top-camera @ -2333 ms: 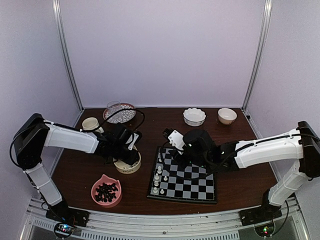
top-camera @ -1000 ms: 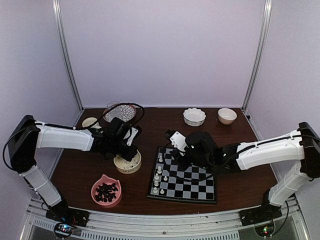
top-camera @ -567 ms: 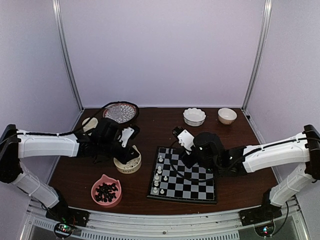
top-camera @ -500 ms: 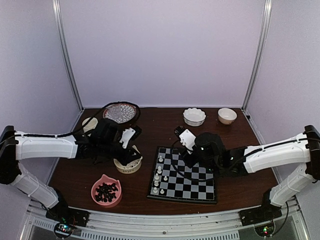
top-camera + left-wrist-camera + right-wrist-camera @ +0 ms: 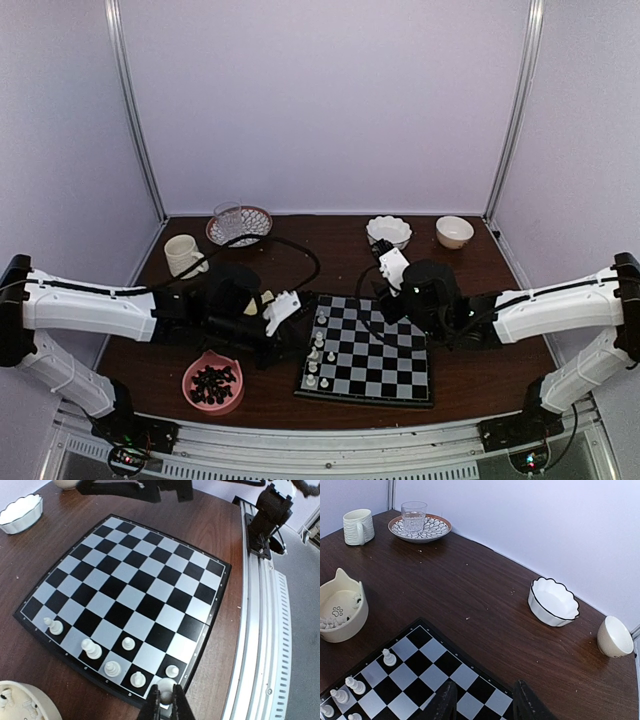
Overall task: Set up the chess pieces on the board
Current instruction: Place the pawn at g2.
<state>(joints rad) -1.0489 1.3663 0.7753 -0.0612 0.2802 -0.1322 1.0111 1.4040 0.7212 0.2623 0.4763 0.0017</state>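
Barely begun: 7 white pieces stand along the board's left edge. Left gripper is clamped on an 8th piece above the near corner. Right gripper hovers over the far side, fingers apart, empty. Dark pieces lie in the pink bowl.

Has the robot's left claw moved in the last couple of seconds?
Yes. The left gripper swung right, up to the left edge of the black-and-grey checked chessboard.

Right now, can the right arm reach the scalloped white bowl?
Probably yes. The right pincer hangs open and empty above the far side of the board, and only bare table lies between it and the scalloped white bowl.
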